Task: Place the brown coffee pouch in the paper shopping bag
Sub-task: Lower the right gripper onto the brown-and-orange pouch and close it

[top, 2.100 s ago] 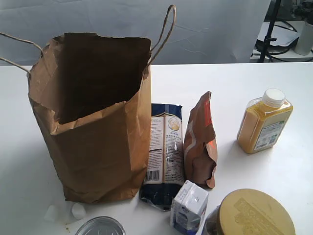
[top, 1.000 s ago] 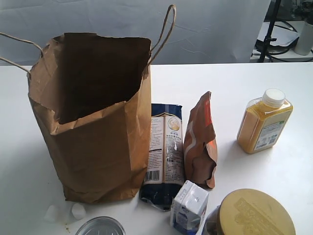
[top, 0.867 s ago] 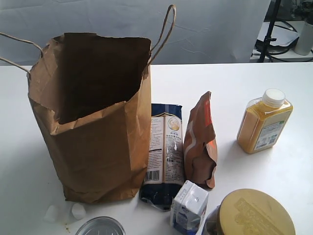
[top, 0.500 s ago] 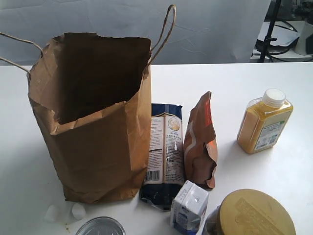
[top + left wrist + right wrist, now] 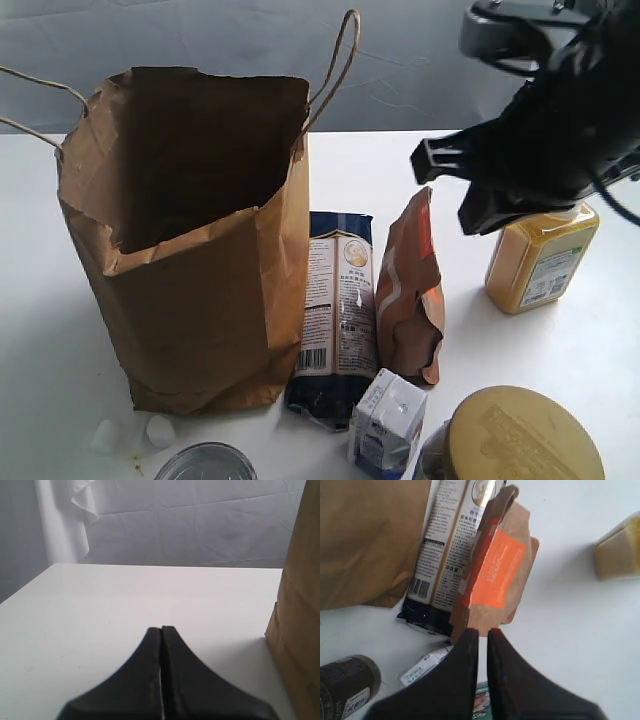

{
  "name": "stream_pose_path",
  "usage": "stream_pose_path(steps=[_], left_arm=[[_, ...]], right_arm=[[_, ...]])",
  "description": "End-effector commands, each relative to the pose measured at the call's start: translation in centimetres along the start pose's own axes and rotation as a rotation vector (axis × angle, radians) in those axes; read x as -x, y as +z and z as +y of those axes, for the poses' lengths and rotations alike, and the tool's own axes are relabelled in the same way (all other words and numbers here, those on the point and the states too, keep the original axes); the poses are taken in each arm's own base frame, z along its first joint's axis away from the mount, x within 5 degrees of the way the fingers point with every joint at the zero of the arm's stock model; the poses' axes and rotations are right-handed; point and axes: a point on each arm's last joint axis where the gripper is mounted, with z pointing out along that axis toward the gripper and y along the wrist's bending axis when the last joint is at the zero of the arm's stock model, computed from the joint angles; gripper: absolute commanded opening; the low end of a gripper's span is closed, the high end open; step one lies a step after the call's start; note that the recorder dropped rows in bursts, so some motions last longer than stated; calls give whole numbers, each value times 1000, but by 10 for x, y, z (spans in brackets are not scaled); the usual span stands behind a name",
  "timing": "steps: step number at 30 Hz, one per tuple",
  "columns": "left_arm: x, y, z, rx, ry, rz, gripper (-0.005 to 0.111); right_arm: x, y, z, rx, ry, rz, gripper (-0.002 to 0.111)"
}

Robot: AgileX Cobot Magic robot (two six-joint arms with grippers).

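- The crinkled brown pouch (image 5: 409, 290) is standing upright on the white bench (image 5: 560, 340), long axis vertical, beside the creased kraft bag (image 5: 190, 240).
- The right gripper (image 5: 482, 636) is hanging above the pouch, jaws nearly together.
- The left gripper (image 5: 161, 630) is showing jaws pressed together.

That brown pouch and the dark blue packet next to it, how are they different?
The brown coffee pouch stands upright on the table; the dark blue packet looks flat and leans back toward the paper shopping bag. The pouch is crinkled brown with an orange-red patch; the packet is glossy, with printed text and a barcode. The pouch looks puffed out, the packet thin. Both sit just right of the bag, outside it.
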Motion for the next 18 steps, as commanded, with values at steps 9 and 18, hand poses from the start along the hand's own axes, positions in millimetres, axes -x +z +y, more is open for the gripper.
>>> stream_pose_path(steps=[9, 18], left_arm=[[-1, 0, 0, 4, 0, -4, 0], [-1, 0, 0, 4, 0, -4, 0]], right_arm=[[37, 53, 13, 11, 89, 80, 53], [42, 123, 6, -61, 107, 198, 52]])
